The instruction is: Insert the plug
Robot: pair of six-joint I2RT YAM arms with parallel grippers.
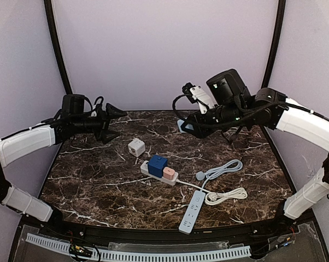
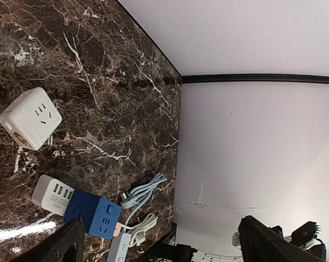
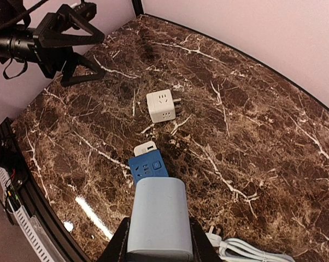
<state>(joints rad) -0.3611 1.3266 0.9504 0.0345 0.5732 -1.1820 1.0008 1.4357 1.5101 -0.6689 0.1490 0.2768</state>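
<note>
The right tool (image 3: 158,243) is closed partway on a pale blue plug block (image 3: 156,213), one finger pressed to each side. It holds the block in the air, well above the table (image 1: 88,180). From the wrist camera the block points ahead and down, so its far face looks toward the sockets rather than the wall. The prongs are not visible, so I cannot tell which way they face.

Below and just ahead of this tool lies a white power strip (image 1: 146,168). A dark blue cube (image 1: 157,164) and a pink cube (image 1: 169,173) are already seated in it, side by side. Only the strip's short white end beyond the blue cube looks free, and that is probably the target. The high hold probably gives room to line the block up before lowering it.

Farther ahead of the right tool, a white cube adapter (image 1: 136,147) rests on the table, apart from the strip. A second strip (image 1: 191,213) and two loose cables, one grey-blue (image 1: 224,168) and one white (image 1: 227,194), lie back toward the right arm's base.

The left tool (image 1: 119,123) hangs in the air with its fingers spread wide and nothing between them. The white cube lies below and ahead of it, with the strip beyond. It seems to be parked out of the way, or waiting to steady the strip.
</note>
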